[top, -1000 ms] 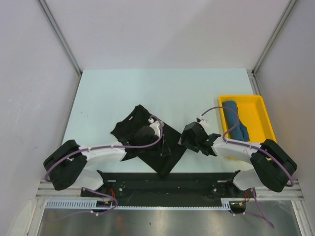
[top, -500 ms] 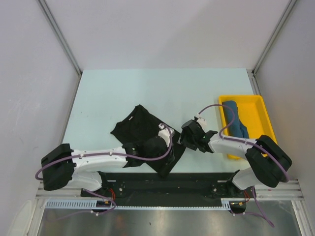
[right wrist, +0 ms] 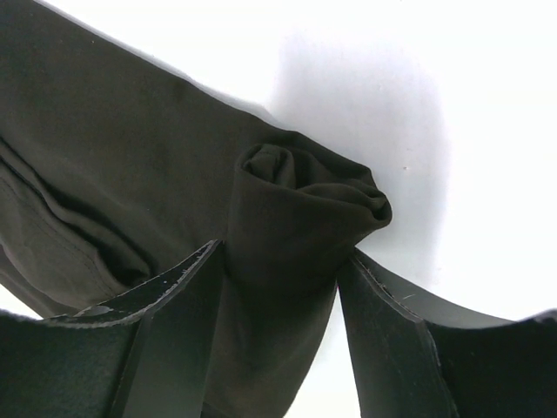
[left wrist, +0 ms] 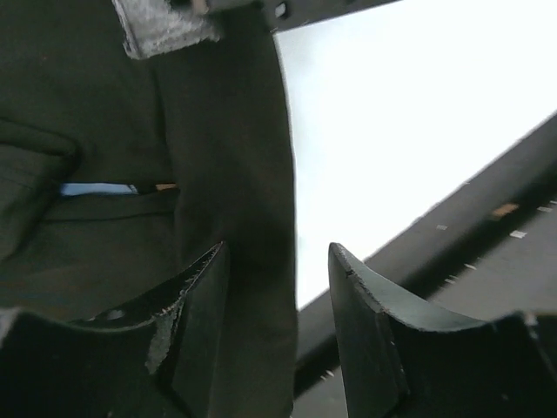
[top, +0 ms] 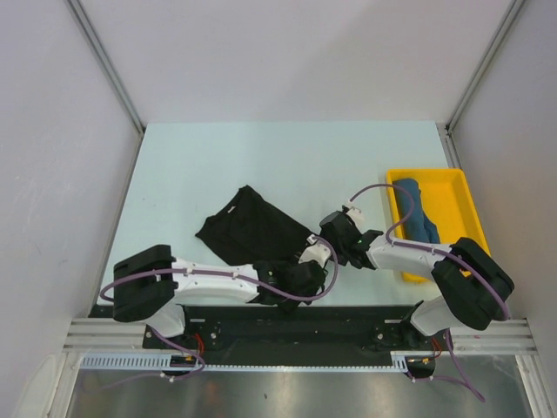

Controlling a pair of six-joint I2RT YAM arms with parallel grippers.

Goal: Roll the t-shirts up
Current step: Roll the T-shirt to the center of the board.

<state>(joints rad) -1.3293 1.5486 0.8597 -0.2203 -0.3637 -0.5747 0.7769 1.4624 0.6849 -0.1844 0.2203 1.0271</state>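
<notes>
At the near edge, at 6 o'clock, a dark rail point(top: 287, 326) holds both arm bases. The left arm lies low along that edge. Its end effector point(top: 306, 272) is open, with the fingers apart. One finger point(left wrist: 187, 305) is over the near corner of the black t-shirt point(top: 248, 228), and the other is over the bare worktop point(top: 287, 157). In the left wrist view, a thin blue and brown strip point(left wrist: 96, 188) shows on the cloth. A pale grey patch point(left wrist: 161, 26) sits farther up. Both are too blurry to read.

Just past that, a bit to the right of the middle, is the right end effector point(top: 335, 244). It is partly open around the rolled end of the black t-shirt, and the roll point(right wrist: 296, 200) fills the gap and touches both fingers. The rest of the black t-shirt lies flat on the worktop and spreads away toward 10 o'clock.

At 3 o'clock a yellow tray point(top: 457, 209) sits on the worktop. The dark teal-blue t-shirt point(top: 420, 222) lies in it as a long bundle. The right arm and its purple cable point(top: 374, 193) cross over the near left part of the tray.

The far half of the worktop is pale, with grey walls around it.
</notes>
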